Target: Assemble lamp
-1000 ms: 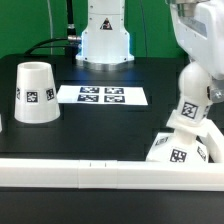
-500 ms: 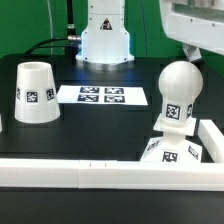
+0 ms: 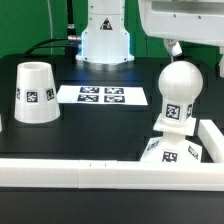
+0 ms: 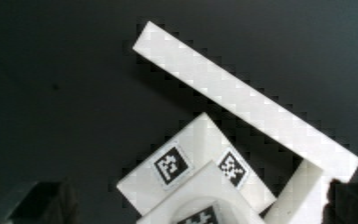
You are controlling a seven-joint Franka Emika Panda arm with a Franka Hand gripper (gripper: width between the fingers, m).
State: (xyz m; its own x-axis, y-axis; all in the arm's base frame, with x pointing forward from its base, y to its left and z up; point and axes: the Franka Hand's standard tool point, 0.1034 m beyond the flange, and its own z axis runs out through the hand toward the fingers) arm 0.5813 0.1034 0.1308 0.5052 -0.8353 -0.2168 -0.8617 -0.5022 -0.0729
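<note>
The round bulb on its stem [image 3: 177, 95] stands upright on the flat square base [image 3: 172, 152] at the exterior view's right, in the corner of the rail. The tapered cone shade [image 3: 36, 92] stands alone at the exterior view's left. My gripper [image 3: 177, 48] hangs above the bulb, clear of it, mostly cut off by the frame's top. In the wrist view the tagged base [image 4: 194, 152] lies below my gripper [image 4: 197, 212], whose dark fingers [image 4: 44, 205] stand wide apart and empty.
The marker board [image 3: 102, 96] lies mid-table behind the parts. The long white rail [image 3: 100, 172] runs along the front and turns up the right side [image 3: 213, 135]; it also shows in the wrist view [image 4: 229, 90]. The arm's white pedestal [image 3: 104, 42] stands at the back.
A second ago my gripper was down around the bulb on the base. It has let go and moved sideways and slightly up; the bulb stays standing on the base.
</note>
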